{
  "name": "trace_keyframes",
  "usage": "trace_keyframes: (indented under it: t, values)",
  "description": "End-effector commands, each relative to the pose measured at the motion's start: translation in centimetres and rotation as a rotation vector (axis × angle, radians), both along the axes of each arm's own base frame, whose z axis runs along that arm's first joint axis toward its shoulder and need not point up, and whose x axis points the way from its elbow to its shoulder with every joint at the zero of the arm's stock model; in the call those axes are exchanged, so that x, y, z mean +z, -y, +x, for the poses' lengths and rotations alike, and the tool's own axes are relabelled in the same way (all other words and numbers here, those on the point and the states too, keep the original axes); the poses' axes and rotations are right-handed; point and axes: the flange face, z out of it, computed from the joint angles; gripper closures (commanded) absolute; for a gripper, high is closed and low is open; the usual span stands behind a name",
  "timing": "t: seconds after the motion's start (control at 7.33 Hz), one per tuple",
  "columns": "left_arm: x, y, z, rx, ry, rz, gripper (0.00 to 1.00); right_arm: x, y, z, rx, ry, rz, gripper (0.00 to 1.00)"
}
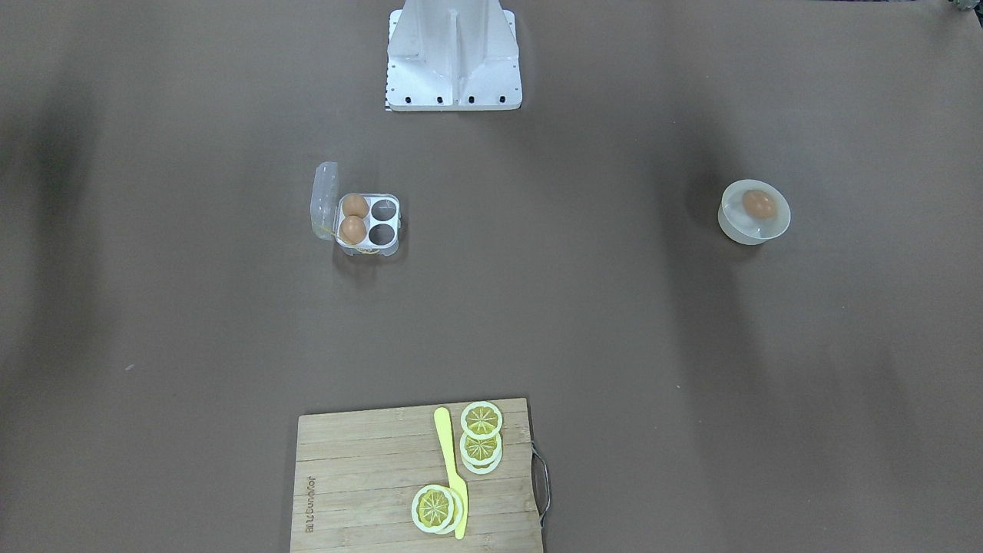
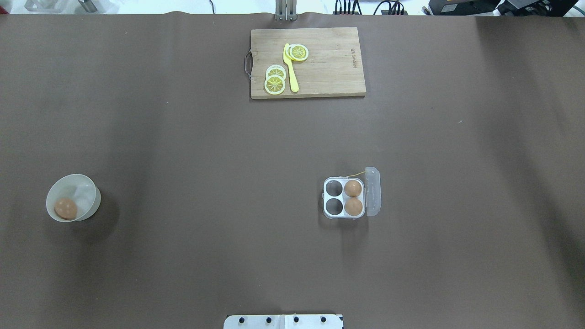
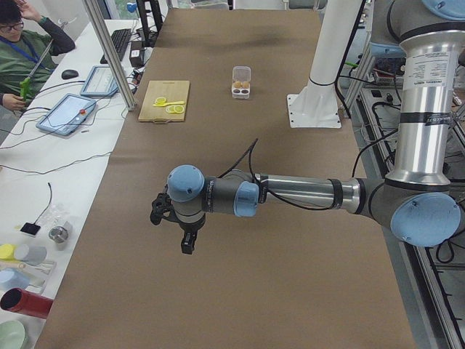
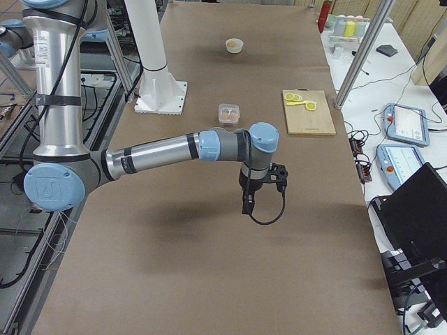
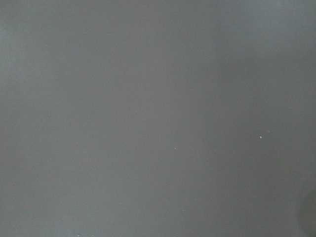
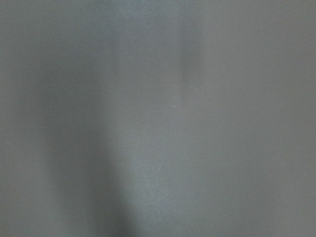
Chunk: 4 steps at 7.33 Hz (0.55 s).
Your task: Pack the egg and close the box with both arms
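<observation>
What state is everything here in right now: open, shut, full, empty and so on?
Box: lid open, two cells hold eggs, two empty.
Loose egg: lying in the bowl, not yet packed.
Knife: flat on the board, among lemon slices.
Left gripper: open or shut, cannot tell.
Right gripper: cannot tell either.

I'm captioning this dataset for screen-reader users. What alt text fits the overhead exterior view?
An open clear egg box holding two eggs sits right of centre on a brown table; a third egg lies in a white bowl far left. A cutting board with lemon slices sits beyond.
</observation>
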Motion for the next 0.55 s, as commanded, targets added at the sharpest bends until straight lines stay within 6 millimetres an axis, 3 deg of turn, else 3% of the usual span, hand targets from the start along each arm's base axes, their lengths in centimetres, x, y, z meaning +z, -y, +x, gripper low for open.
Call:
trace_keyframes:
  t: [0.0,0.41]
  values:
    - [0.04,-0.01,-0.02,0.001,0.003,0.002,0.02,0.0,0.0,0.0,0.0,0.0,0.0,0.0]
    - [-0.58,0.41,-0.02,-0.003,0.001,0.01,0.02,-0.01,0.01,-0.06,-0.005,-0.001,0.005,0.0]
